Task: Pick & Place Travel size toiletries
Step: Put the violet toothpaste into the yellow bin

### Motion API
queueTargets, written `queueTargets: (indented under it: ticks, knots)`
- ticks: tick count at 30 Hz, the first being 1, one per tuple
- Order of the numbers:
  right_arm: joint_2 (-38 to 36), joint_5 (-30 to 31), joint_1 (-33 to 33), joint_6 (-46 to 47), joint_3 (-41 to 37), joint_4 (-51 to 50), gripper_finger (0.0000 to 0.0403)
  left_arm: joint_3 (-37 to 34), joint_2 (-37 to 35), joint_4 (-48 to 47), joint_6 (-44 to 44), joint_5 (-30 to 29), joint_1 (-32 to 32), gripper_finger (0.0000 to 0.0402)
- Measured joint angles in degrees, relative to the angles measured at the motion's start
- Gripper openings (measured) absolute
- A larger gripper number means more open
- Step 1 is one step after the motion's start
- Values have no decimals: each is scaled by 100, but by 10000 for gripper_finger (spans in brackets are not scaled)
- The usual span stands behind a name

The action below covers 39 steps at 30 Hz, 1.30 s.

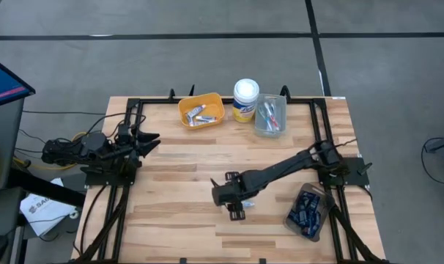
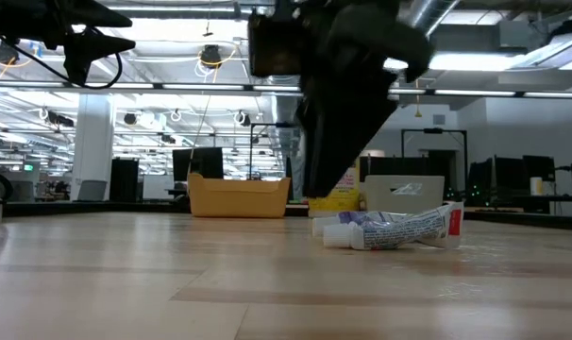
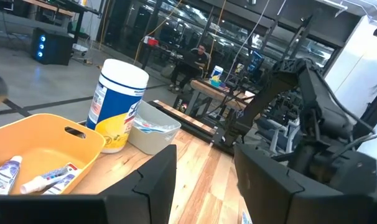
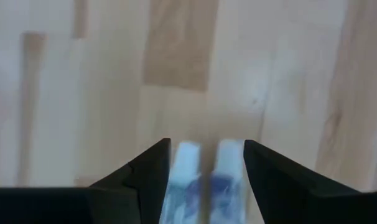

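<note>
Two small white-and-blue tubes [image 2: 390, 229] lie side by side on the wooden table, in its near middle. My right gripper [image 4: 207, 168] hangs over them, pointing steeply down and open. One finger stands on the outer side of each tube [image 4: 185, 168] [image 4: 229, 167], and in the low view the fingertips [image 2: 331, 194] are still above the tubes. In the high view the right gripper [image 1: 237, 208] hides most of the pair. My left gripper [image 1: 150, 141] waits open at the table's left edge, pointing level, with nothing between its fingers [image 3: 204, 180].
At the far edge an orange bin [image 1: 200, 97] holds white-and-blue tubes. A white-lidded yellow canister [image 1: 245, 99] and a clear container [image 1: 269, 128] of red-tipped tubes stand beside it. A clear tray [image 1: 316, 220] of dark navy packets sits at the near right. Bare wood lies between them.
</note>
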Motion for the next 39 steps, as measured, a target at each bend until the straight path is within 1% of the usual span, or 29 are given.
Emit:
queueTargets:
  ticks: [6,9,11,14,16,18,21,28,36,39]
  knots:
    - [111,33,-248,-39,17,88,191,0,0,-2,0,0,-1,159]
    - [139,-31,-343,-18,-10,-55,189,0,0,-2,0,0,0,159]
    - [195,-108,-343,-17,24,87,189,0,0,-2,0,0,0,159]
    - [255,-137,-243,-78,-11,-33,189,0,0,0,0,14,0,159]
    - [344,-142,-203,-107,22,133,187,0,0,-2,0,27,0,159]
    - [380,-140,-218,-107,-5,-31,185,0,0,-2,0,37,0,159]
    - [520,-160,-284,-84,27,59,178,0,0,-2,0,39,0,159]
    - [634,-206,-316,-61,35,-51,138,-2,23,-6,0,45,0,159]
    - [650,-309,-359,-75,34,-99,47,-2,31,-2,0,46,-1,159]
    - [659,-296,-359,-273,170,-221,45,-2,31,-2,0,44,0,159]
